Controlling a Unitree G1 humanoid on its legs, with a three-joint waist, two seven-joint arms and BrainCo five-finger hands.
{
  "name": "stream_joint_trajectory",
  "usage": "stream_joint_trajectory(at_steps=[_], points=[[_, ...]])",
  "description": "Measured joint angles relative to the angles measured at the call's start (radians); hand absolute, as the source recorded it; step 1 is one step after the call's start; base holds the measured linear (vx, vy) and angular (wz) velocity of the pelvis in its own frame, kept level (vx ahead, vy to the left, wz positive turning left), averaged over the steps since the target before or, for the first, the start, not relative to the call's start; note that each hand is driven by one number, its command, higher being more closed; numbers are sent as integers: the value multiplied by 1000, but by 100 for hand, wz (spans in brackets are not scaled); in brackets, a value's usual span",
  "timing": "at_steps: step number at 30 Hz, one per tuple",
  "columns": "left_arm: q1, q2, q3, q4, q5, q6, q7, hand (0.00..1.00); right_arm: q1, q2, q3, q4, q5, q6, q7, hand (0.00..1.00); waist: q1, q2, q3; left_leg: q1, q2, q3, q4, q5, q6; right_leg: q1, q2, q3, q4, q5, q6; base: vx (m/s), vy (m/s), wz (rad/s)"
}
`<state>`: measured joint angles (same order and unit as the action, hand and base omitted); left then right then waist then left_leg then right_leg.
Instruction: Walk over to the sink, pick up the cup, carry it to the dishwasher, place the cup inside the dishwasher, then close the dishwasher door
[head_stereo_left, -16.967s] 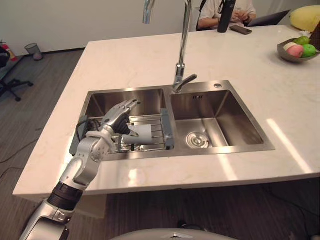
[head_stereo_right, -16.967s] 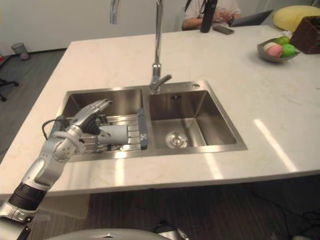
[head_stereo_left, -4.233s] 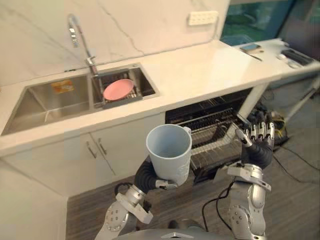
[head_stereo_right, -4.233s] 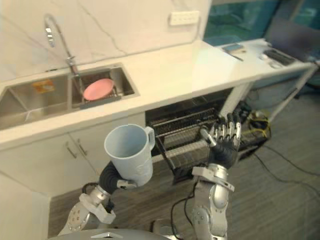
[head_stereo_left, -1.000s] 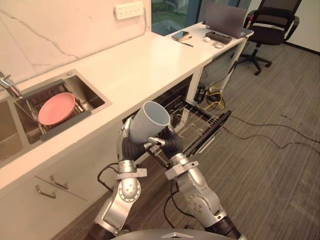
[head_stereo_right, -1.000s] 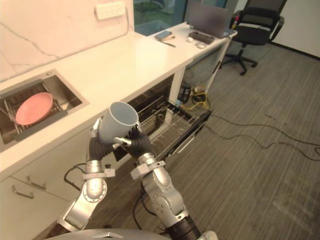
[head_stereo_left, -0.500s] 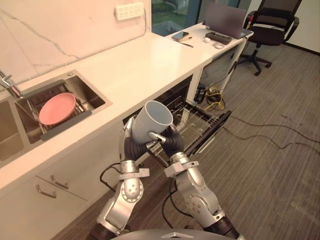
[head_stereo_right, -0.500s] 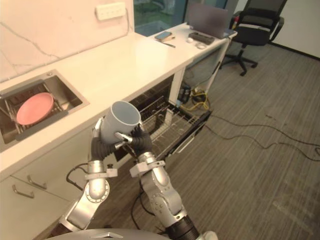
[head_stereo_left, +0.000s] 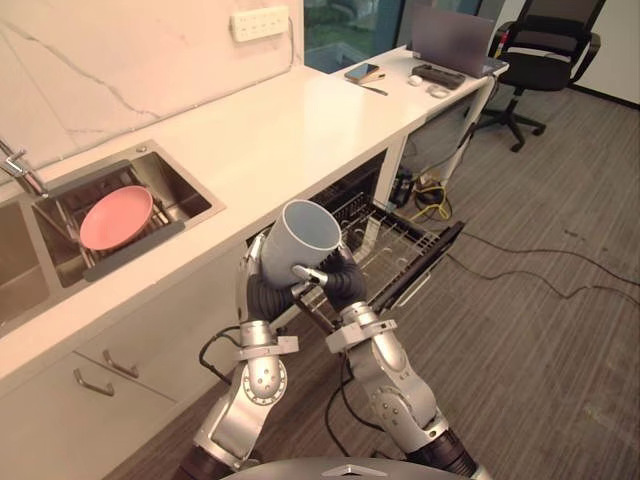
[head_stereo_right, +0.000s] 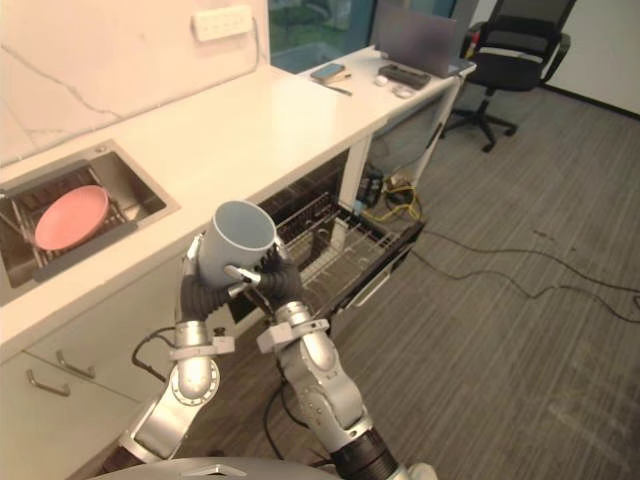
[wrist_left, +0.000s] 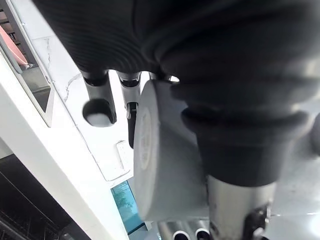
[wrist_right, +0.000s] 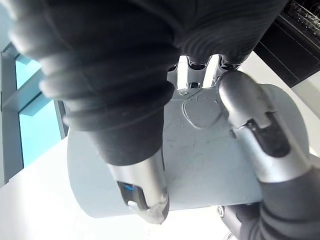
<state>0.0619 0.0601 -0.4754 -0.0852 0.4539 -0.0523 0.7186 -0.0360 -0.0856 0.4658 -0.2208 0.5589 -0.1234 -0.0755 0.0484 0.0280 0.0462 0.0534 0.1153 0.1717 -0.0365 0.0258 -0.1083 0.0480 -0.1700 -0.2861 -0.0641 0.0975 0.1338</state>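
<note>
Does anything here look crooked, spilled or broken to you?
Nothing looks spilled or broken. The cup is tilted, not upright, gripped by both the left hand and the right hand, near the dishwasher door, which hangs open with its rack pulled out.

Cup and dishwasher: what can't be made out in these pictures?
- the cup, lower half: eye views, covered by the left hand and right hand.
- the dishwasher rack, near end: eye views, behind cup and hands; deeper inside, too dark.
- the small items at the counter end: eye views, too small to name.
</note>
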Motion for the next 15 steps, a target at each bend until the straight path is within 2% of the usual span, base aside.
stream_joint_trajectory(at_steps=[7,15], points=[[8,-3,42,24,-22,-4,22,0,-24,1,-33,-36,-17,-44,-28,100,3,0,0,1,0,0,1,0,1,3,0,-1,-2,1,0,0,0,0],[9,-4,95,24,-40,-11,40,0,-23,1,-128,-35,-17,-57,-44,100,2,0,0,1,0,-1,1,0,1,5,0,-2,-3,1,0,0,0,0]])
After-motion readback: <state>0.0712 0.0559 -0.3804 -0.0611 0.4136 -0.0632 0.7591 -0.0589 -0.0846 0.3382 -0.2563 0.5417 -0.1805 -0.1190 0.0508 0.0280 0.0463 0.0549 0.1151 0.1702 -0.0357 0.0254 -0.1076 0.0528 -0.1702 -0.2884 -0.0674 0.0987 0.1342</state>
